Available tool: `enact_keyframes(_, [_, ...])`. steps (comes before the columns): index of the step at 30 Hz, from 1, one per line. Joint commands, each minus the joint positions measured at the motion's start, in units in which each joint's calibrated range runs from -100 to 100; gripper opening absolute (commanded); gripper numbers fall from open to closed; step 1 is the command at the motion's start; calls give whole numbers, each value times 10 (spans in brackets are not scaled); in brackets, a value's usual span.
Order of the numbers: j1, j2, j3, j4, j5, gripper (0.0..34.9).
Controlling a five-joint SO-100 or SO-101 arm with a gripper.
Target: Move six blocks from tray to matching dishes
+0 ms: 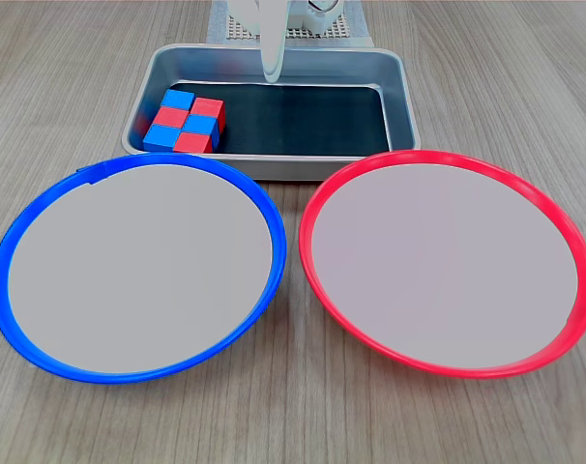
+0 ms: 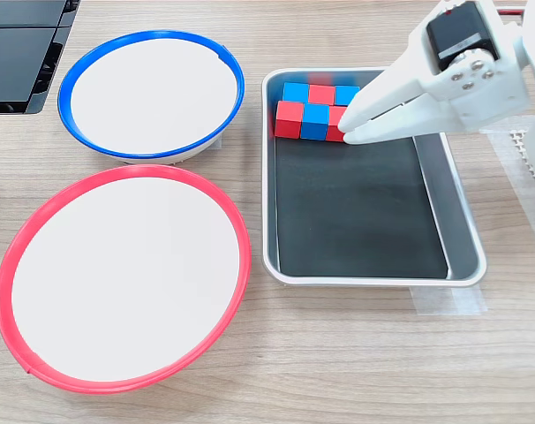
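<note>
A silver metal tray with a black bottom sat on a wood-grain table, and everything else lay around it. Six small blocks, three blue and three red, were packed touching in a two-by-three checkered cluster in the tray's corner at the first exterior view's left. Both dishes were empty: the blue-rimmed dish lay just in front of the tray on the first exterior view's left, the red-rimmed dish just in front on that same view's right, their rims nearly touching. The white gripper hung over the tray in the second exterior view, its tips at the cluster's edge, hiding part of one red block; its fingers looked nearly pressed together, gripping nothing
</note>
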Motion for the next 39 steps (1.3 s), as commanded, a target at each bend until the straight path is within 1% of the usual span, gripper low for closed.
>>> enact_keyframes(1, [-4, -3, 0, 2, 3, 3])
enact_keyframes(26, [-4, -3, 0, 2, 3, 3])
enact_keyframes(29, [-23, 0, 0, 11, 13, 3])
enact_keyframes(30, [-24, 27, -11, -2, 17, 2])
enact_keyframes(32, [-4, 100, -72, -19, 54, 1])
enact_keyframes(36, [68, 348, -252, -77, 112, 0])
enact_keyframes(39, [94, 514, -370, -78, 140, 0])
